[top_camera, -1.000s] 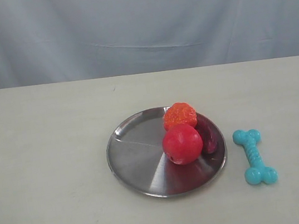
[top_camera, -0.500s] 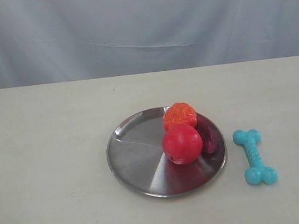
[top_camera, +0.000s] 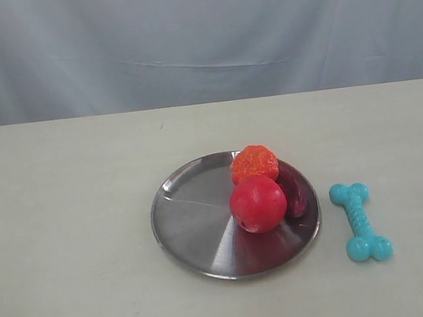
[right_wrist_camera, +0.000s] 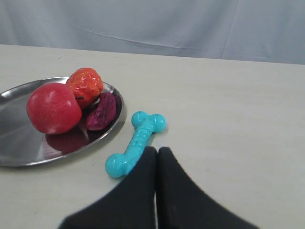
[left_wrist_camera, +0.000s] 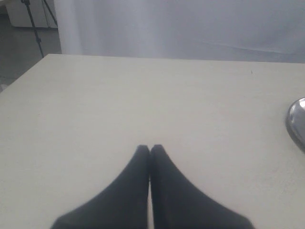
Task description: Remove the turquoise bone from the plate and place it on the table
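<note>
The turquoise bone (top_camera: pixel 360 221) (right_wrist_camera: pixel 136 142) lies flat on the cream table (top_camera: pixel 63 228), just right of the steel plate (top_camera: pixel 199 232) (right_wrist_camera: pixel 19 148), apart from its rim. My right gripper (right_wrist_camera: pixel 157 150) is shut and empty, held well above the table, back from the bone. Far off to the left over bare tabletop, my left gripper (left_wrist_camera: pixel 150 148) is shut with nothing in it; only the plate's edge (left_wrist_camera: pixel 296 121) shows in its view. Neither gripper appears in the exterior view.
On the plate sit a red apple (top_camera: pixel 258 203), an orange strawberry-like toy (top_camera: pixel 254 163) and a dark purple piece (top_camera: pixel 294 192). A pale curtain (top_camera: pixel 193 34) hangs behind the table's far edge.
</note>
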